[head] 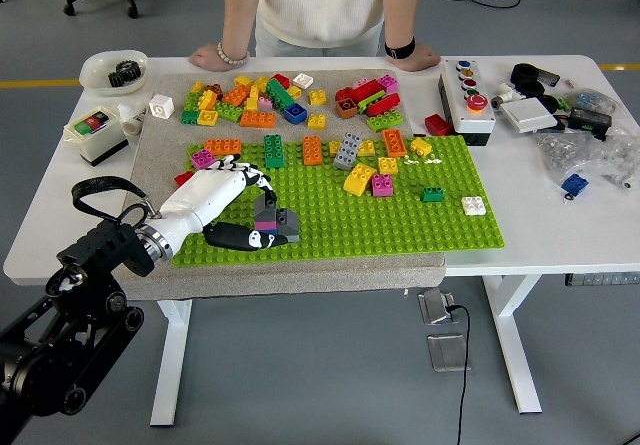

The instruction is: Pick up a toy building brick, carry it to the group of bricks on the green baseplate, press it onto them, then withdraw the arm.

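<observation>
from the head view you see the left white-and-black five-fingered hand curled around a small dark grey and pink stacked plastic brick on the near left part of the bright green studded baseplate, fingers and thumb touching it. the person's hands rest on the white table's far edge.

Bright, even light; sharp, perhaps slightly soft-edged.
</observation>
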`<state>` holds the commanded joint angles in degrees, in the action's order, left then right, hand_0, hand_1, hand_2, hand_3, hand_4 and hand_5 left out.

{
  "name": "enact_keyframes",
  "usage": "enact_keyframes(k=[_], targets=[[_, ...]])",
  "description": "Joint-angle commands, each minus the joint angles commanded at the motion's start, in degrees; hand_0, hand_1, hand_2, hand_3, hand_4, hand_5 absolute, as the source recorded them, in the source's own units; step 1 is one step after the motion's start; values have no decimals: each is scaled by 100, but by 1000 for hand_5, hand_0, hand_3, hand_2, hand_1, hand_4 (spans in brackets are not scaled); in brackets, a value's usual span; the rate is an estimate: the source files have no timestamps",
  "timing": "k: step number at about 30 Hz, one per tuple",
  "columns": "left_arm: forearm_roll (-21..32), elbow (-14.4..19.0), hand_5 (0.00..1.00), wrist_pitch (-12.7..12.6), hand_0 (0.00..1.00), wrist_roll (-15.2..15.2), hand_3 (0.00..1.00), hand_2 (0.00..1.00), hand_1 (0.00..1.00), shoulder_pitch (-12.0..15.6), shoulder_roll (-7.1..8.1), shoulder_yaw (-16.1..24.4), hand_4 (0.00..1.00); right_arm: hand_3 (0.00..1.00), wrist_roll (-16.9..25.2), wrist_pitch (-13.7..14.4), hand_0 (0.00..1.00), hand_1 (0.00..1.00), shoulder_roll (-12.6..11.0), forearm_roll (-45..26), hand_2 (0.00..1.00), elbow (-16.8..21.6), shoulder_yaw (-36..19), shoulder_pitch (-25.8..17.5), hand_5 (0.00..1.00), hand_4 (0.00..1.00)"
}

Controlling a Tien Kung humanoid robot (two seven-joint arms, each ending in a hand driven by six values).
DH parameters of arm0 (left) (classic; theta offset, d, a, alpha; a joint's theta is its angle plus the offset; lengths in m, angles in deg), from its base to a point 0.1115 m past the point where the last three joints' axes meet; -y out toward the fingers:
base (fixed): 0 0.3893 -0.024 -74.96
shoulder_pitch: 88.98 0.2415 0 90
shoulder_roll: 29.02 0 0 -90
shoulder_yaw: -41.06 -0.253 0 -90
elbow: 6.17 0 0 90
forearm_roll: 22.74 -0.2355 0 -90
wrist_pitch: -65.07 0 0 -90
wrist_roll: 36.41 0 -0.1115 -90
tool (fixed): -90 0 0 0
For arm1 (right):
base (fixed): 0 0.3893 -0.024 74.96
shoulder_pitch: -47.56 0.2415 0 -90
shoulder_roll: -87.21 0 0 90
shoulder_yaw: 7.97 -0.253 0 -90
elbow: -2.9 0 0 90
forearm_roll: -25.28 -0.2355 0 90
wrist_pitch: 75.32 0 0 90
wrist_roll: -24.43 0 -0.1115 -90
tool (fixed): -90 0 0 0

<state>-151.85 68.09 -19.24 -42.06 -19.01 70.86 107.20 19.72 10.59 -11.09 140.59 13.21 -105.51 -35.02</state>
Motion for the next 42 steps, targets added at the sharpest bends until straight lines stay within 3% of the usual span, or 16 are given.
enact_keyframes(k=[10, 30, 40, 42], targets=[[-20, 21, 597, 47, 998, 20, 596, 814, 909, 41, 8, 23, 998, 563, -1, 5, 741, 642, 0, -19, 694, 0, -7, -7, 498, 819], [453, 626, 595, -169, 998, -107, 596, 800, 899, -10, 23, 366, 998, 561, -5, 9, 741, 642, 15, -48, 694, 0, -26, -20, 497, 819], [502, 678, 598, -274, 998, -95, 610, 796, 882, -187, 151, 449, 998, 561, -4, 9, 741, 642, 16, -8, 694, 0, -36, -17, 497, 818], [504, 690, 597, -294, 998, -100, 653, 800, 864, -209, 185, 460, 998, 561, -3, 10, 741, 642, 19, -7, 694, 0, -34, -13, 498, 818]])
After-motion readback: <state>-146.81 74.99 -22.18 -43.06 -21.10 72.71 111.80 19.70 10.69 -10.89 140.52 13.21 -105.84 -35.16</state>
